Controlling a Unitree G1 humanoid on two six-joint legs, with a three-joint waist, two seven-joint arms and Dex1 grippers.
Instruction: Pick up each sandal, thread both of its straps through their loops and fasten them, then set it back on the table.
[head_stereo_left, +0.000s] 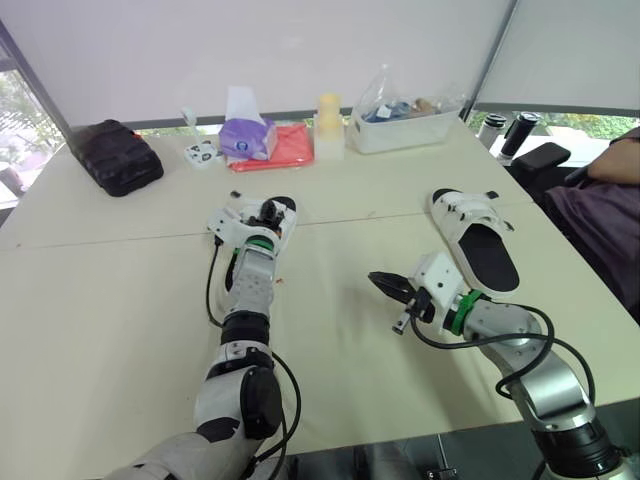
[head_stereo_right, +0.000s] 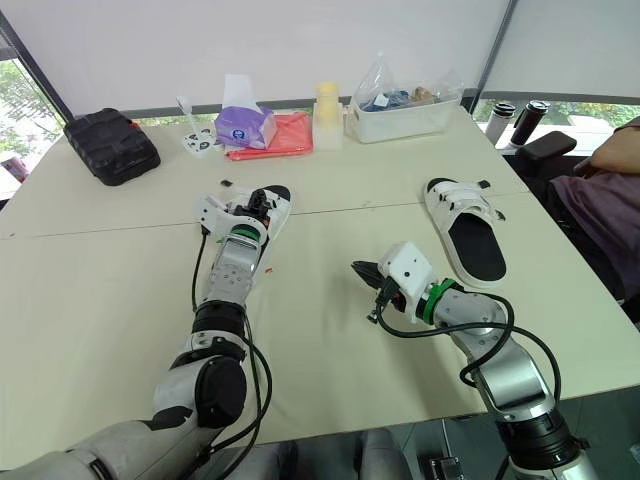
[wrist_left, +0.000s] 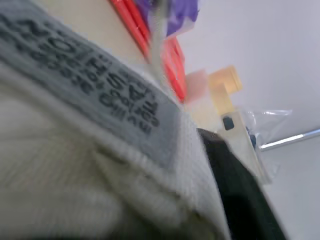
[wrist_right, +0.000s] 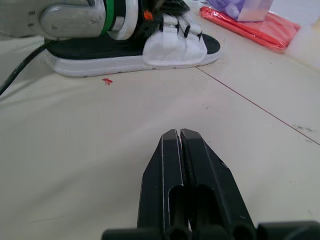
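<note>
Left eye view, left to right: left claw (head_stereo_left: 263, 213) sits among the straps of the left sandal (wrist_right: 172, 50) lying on the table (head_stereo_left: 120, 300), grip state cannot be told; right claw (head_stereo_left: 382, 284) hangs pressed closed and empty over the table; right sandal (head_stereo_left: 475, 240) lies flat near it, untouched.

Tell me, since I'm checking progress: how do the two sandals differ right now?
The left sandal has the left gripper at its straps; the right sandal lies untouched, the shut right gripper apart from it. The left sandal sits near the table's middle; the right sandal nearer its right edge. Both are white with black footbeds, lying sole-down.
</note>
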